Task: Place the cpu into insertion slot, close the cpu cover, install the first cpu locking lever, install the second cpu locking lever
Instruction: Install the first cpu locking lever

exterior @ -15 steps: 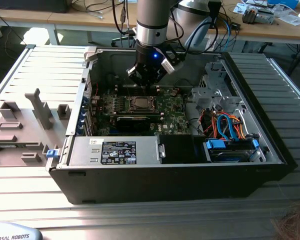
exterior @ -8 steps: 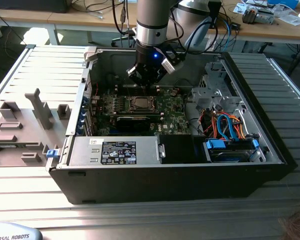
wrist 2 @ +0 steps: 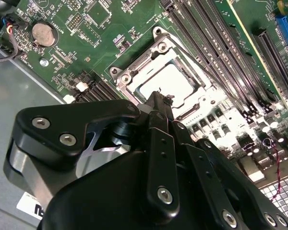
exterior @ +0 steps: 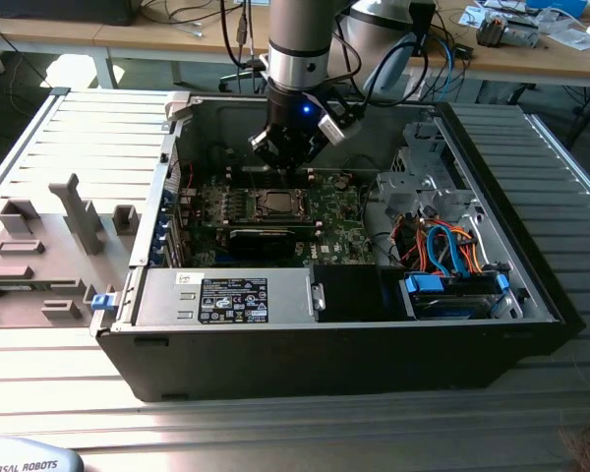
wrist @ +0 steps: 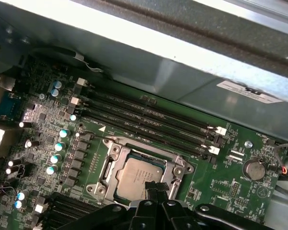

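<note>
The cpu (wrist: 135, 176) lies flat in the motherboard socket, its silver-grey top up; it also shows as a pale square, the cpu (wrist 2: 167, 84). The cpu cover (wrist: 109, 166) lies down flat around the chip as a silvery frame, the cpu cover (wrist 2: 134, 72). My gripper (wrist 2: 159, 98) is shut, fingers pressed together with nothing visible between them. Its tip hovers at one edge of the socket, at or just above the frame. In the first wrist view the gripper (wrist: 156, 186) overlaps the chip's near edge. From outside, the gripper (exterior: 287, 162) hangs just above the cpu (exterior: 273, 204).
Long black memory slots (wrist: 149, 120) run beside the socket. A coin battery (wrist: 253, 168) sits near the case wall. A labelled power supply box (exterior: 226, 295), a drive cage (exterior: 452, 290) and orange and blue cables (exterior: 442, 246) fill the case. A grey fixture tray (exterior: 39, 256) lies outside.
</note>
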You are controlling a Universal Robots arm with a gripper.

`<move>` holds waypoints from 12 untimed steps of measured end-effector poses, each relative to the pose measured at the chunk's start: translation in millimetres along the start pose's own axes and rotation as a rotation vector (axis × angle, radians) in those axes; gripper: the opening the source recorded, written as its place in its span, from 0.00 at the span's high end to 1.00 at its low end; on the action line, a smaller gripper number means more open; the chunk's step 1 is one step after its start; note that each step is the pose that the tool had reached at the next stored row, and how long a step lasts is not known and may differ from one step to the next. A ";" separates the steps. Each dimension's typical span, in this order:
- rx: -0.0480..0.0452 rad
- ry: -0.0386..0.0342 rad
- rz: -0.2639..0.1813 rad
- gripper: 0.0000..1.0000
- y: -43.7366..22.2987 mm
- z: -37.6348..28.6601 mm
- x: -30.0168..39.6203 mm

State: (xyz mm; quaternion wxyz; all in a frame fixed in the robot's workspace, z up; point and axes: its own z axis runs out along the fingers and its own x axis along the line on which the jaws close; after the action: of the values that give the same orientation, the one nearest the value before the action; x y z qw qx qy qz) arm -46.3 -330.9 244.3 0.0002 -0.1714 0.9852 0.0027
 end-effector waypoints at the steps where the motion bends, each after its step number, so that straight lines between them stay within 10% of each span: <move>1: 0.0000 0.0000 -0.001 0.89 0.0 0.0 0.0; 12: -0.0021 -0.0006 -0.016 0.89 0.1 0.0 0.5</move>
State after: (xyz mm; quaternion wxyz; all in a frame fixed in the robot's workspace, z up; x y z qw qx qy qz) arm -46.8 -331.0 244.3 0.0004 -0.1791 0.9838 0.0038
